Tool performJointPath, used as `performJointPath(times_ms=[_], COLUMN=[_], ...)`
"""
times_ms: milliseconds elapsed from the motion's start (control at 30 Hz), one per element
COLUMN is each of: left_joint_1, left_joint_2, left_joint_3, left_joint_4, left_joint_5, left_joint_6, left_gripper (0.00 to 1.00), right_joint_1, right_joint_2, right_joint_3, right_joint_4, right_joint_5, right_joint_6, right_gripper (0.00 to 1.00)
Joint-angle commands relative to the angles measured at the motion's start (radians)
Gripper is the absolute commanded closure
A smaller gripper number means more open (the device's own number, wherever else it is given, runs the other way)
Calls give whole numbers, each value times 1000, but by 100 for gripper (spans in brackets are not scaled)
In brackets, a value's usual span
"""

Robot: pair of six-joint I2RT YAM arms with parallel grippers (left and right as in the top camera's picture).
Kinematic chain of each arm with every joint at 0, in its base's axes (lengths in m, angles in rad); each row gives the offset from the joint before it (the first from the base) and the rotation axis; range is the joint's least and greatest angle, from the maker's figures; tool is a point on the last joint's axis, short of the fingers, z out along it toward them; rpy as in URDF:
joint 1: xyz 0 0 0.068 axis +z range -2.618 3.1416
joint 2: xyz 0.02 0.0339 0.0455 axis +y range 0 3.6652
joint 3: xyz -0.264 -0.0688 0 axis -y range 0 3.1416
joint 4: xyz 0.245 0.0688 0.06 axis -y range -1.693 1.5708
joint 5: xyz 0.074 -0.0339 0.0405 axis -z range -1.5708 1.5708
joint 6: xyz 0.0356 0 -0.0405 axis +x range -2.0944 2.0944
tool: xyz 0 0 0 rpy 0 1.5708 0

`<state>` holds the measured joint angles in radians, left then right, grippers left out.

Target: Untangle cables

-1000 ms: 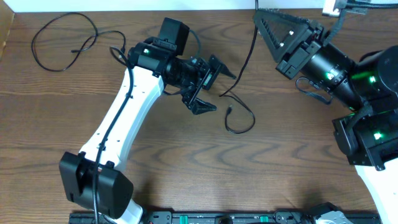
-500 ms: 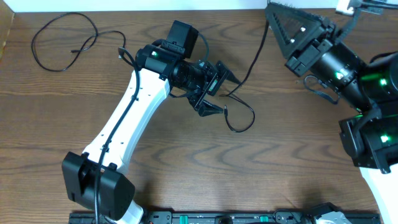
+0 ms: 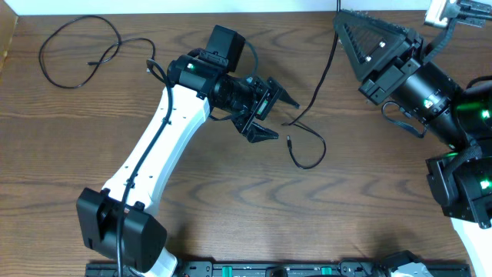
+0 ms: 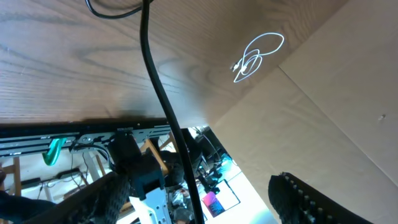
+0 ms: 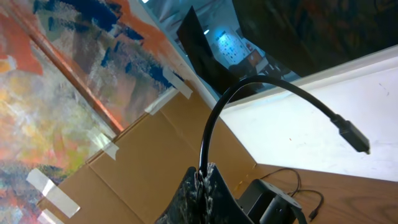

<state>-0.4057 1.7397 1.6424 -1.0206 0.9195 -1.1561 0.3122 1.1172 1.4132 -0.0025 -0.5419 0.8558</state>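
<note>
One black cable [image 3: 307,158] hangs from my right gripper [image 3: 340,15] and runs down to a loop on the table, its plug by the loop. My right gripper [image 5: 205,177] is shut on this cable [image 5: 249,84], and a short end with a plug sticks out above the fingers. My left gripper [image 3: 278,115] is open just left of the cable. In the left wrist view the cable [image 4: 158,93] passes between the open fingers [image 4: 199,180], not gripped. A second black cable [image 3: 41,58] lies loose at the far left. A white cable [image 4: 258,56] lies coiled on the table, seen only in the left wrist view.
A cardboard box edge [image 3: 6,38] stands at the table's far left corner. A black rail [image 3: 269,269] runs along the front edge. The left arm's base [image 3: 115,227] sits at the front left, and the right arm's body [image 3: 461,169] fills the right side.
My right gripper has moved right with the black cable, dragging its loop rightward. My left gripper moved right and slightly to the front, then held still.
</note>
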Motion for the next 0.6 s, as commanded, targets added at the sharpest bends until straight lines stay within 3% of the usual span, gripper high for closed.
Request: performJointPath(times_ms=[0,333,567], left_joint_1=[3,-1,-2], left_joint_2=[6,6,6], left_joint_3=[-3,-3,-3], left_joint_4=[-2,-2,-2], left_joint_5=[24,109,109], left_joint_6=[-10,-9,-9], left_gripper=[28,30,44], right_joint_1=[-11,-11,-11], right_joint_2=[-6,-6,-6], right_joint_3=[7,7,7], right_joint_4=[3,3,-2], right_joint_5=[11,11,7], right_joint_6=[4,4,4], right_gripper=[99,99,99])
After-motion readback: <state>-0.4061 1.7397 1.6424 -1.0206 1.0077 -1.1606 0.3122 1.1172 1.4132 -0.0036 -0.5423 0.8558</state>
